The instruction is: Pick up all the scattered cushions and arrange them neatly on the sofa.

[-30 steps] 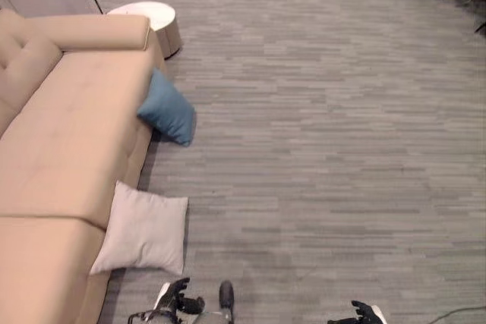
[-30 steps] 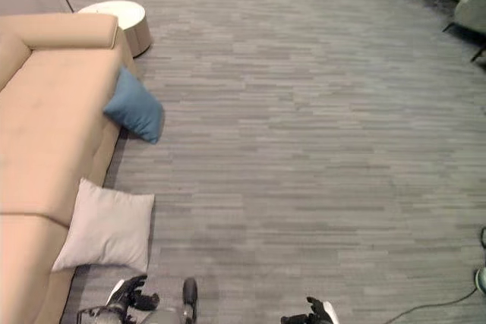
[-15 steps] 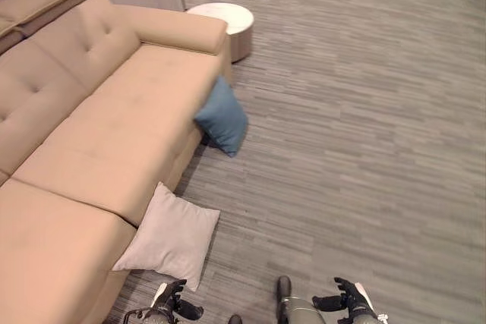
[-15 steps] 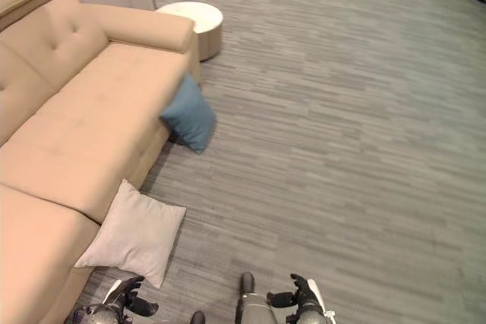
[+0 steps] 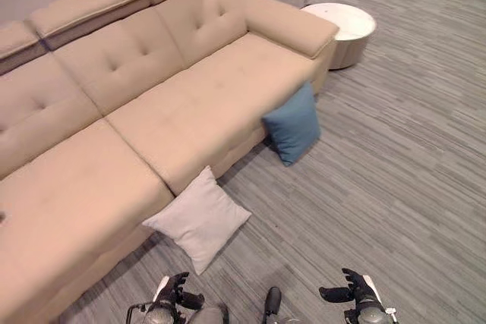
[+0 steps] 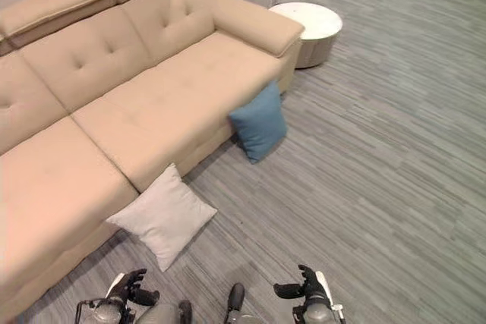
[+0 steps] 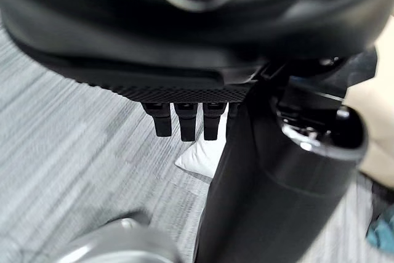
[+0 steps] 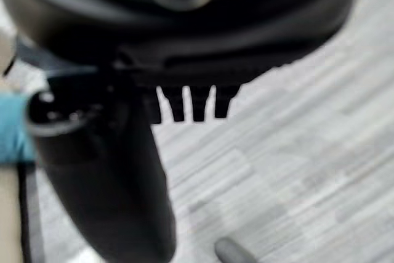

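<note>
The pale grey cushion [image 5: 198, 217] leans against the sofa [image 5: 152, 111] front, near my empty, loosely spread left hand [image 5: 173, 296]. The blue cushion [image 5: 293, 124] leans nearer the sofa's armrest, well apart from my loose, empty right hand [image 5: 354, 292]. My view has swung since earlier; both plump square cushions stayed put.

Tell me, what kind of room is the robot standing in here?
Probably a lounge or office seating area: a long beige sofa, a small round white side table, grey carpet-like flooring, and two cushions, one white and one blue, against the sofa's front.
</note>
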Robot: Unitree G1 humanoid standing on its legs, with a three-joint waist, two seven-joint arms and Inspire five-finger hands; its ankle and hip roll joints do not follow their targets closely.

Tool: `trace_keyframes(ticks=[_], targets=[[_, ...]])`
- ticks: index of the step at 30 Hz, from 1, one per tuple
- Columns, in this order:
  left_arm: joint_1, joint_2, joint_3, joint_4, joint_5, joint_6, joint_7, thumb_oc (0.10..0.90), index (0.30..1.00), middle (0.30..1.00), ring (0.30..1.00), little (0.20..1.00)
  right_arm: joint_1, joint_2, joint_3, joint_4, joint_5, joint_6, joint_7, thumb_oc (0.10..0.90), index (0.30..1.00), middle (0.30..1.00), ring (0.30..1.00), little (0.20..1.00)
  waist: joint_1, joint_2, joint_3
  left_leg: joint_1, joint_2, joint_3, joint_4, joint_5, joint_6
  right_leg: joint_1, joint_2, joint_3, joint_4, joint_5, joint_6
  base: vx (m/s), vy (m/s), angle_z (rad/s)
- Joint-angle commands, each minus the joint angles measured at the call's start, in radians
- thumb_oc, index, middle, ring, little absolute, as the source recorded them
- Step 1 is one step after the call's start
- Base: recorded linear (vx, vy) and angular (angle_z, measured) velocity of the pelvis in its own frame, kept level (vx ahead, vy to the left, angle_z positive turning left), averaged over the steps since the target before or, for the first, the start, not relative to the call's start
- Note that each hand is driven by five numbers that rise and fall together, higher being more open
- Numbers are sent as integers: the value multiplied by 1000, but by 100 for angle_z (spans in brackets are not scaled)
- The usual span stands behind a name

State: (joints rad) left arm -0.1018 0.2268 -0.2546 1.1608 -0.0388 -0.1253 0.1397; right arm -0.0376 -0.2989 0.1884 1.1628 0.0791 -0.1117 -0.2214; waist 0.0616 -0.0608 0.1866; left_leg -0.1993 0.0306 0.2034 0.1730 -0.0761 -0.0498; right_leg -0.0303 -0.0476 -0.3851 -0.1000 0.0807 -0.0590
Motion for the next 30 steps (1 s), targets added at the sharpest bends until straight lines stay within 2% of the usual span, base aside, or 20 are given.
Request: trace_keyframes(ticks=[1,3,4,7,9,11,12,16,19,21,23,25,28,30], targets=[[34,-4,-10,-6,-4,-14,-2,800,900,900,900,900,25,-40,-14,-50,29,-14,-17,800,900,900,900,900,-8,4,-25,-30,3,46,-32,112,9,71,-30,40,75,-133,144,217,37,81],[42,-2,-5,-4,-3,-12,-4,800,900,900,900,900,30,-36,-10,-51,22,-14,-14,800,900,900,900,900,-6,5,-31,-15,0,40,-48,107,16,82,-28,27,82,-143,145,229,54,36],[57,-1,11,6,-4,-8,-6,800,900,900,900,900,32,-29,-3,-44,5,-13,-9,800,900,900,900,900,-1,0,-41,8,-13,14,-66,98,27,95,-32,19,115,-166,144,226,84,21],[70,13,30,9,-10,-9,-10,800,900,900,900,900,22,-23,9,-44,-13,-14,0,800,900,900,900,900,25,-14,-48,41,-36,-5,-71,63,53,90,-59,22,191,-170,162,227,118,3],[73,24,44,-1,-23,-8,-9,800,900,900,900,900,6,-26,13,-52,-22,-15,4,800,900,900,900,900,35,-10,-36,68,-45,-19,-76,47,74,33,-96,36,329,-138,187,141,127,3],[67,37,44,-8,-27,-11,-7,800,900,900,900,900,-14,-31,21,-65,-26,-18,5,800,900,900,900,900,30,4,-17,83,-44,-43,-84,46,87,-50,-104,77,467,-105,202,90,95,18],[66,41,42,-9,-27,-14,-7,800,900,900,900,900,-19,-33,22,-71,-26,-20,5,800,900,900,900,900,26,9,-12,91,-45,-57,-87,44,89,-77,-98,106,494,-107,202,94,50,30],[61,40,36,-17,-39,-27,0,800,900,900,900,900,-24,-45,22,-93,-16,-28,2,800,900,900,900,900,5,18,-4,130,-56,-126,-108,39,78,-119,-61,210,396,-125,185,156,-48,58],[42,39,24,-11,-28,-35,5,800,900,900,900,900,-24,-54,22,-116,-15,-30,2,800,900,900,900,900,-26,7,-1,140,-77,-200,-115,32,65,-163,-35,351,257,-72,206,168,-150,64],[27,38,14,-2,-23,-37,4,800,900,900,900,900,-21,-57,22,-109,-14,-29,1,800,900,900,900,900,-41,3,3,141,-87,-246,-113,30,57,-171,-22,421,232,-50,213,105,-142,85],[21,38,13,6,-19,-38,4,800,900,900,900,900,-20,-58,22,-101,-15,-28,1,800,900,900,900,900,-46,-2,3,136,-88,-266,-107,26,51,-161,-22,425,213,-45,214,47,-143,121],[21,35,9,19,-13,-40,5,800,900,900,900,900,-19,-64,26,-94,-23,-28,4,800,900,900,900,900,-42,-9,-3,130,-86,-281,-107,25,37,-135,-38,388,172,-42,206,39,-229,75],[7,34,0,11,-20,-41,9,800,900,900,900,900,-20,-77,26,-106,-12,-40,4,800,900,900,900,900,-43,-12,-2,82,-62,-309,-102,45,3,-119,-37,343,140,-48,191,-58,-277,68],[-22,26,-16,-17,-38,-45,23,800,900,900,900,900,-34,-93,27,-126,3,-48,-3,800,900,900,900,900,-52,-9,33,0,-40,-274,-43,56,-15,-121,-45,286,128,-51,179,-183,-265,114]])
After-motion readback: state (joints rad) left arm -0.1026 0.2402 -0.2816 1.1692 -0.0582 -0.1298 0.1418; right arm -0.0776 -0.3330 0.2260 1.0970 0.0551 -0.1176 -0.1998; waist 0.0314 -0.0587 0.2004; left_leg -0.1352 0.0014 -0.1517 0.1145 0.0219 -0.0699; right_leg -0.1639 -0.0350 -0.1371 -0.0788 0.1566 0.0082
